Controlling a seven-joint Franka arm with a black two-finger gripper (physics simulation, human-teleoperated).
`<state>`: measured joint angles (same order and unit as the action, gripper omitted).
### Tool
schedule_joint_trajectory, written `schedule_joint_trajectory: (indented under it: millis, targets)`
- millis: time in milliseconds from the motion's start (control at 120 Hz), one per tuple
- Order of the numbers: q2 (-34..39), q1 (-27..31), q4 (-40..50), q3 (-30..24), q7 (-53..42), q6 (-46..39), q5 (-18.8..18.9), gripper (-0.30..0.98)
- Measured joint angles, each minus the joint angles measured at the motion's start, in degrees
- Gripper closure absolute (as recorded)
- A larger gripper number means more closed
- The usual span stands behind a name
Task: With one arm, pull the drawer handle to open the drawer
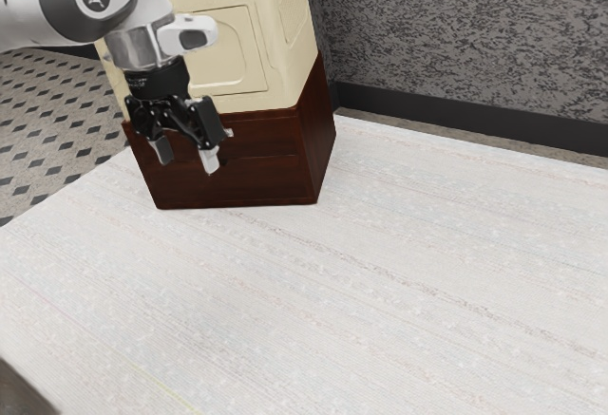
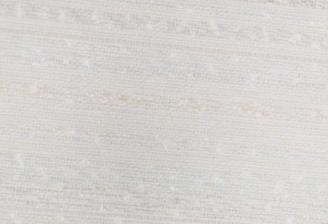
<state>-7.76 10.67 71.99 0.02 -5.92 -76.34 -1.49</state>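
Observation:
My gripper (image 1: 187,160) points down in the exterior view, its two pale-tipped fingers standing apart with a gap between them, so it is open. Behind it in that view is a dark red-brown wooden cabinet (image 1: 271,176), whose side toward the camera is partly covered by the fingers. A small light piece (image 1: 228,133) shows beside the gripper's black linkage; I cannot tell whether it belongs to a handle. Whether the fingers touch the cabinet is unclear.
A cream-coloured box-like body (image 1: 282,49) with recessed panels rests on the wooden cabinet. A pale striped woven surface (image 1: 332,292) spreads around its base, also the woven surface (image 2: 164,101) under my hand. A mottled grey wall (image 1: 456,45) rises at the back.

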Motion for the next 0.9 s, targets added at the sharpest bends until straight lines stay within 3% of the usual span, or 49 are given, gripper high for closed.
schedule_joint_trajectory:
  millis: [233, 392, 600, 900]
  targets:
    - [0.3, 0.7, -0.5, 1.2, -1.6, -5.2, -2.4, 0.0]
    - [5.4, 0.3, -8.7, 2.3, -5.5, -3.8, -2.4, 0.0]
    - [10.7, 2.1, -9.5, 2.9, -26.0, -3.9, -4.2, 0.0]
    - [7.1, 0.4, -7.5, 4.1, -52.2, -3.9, -7.7, 0.0]
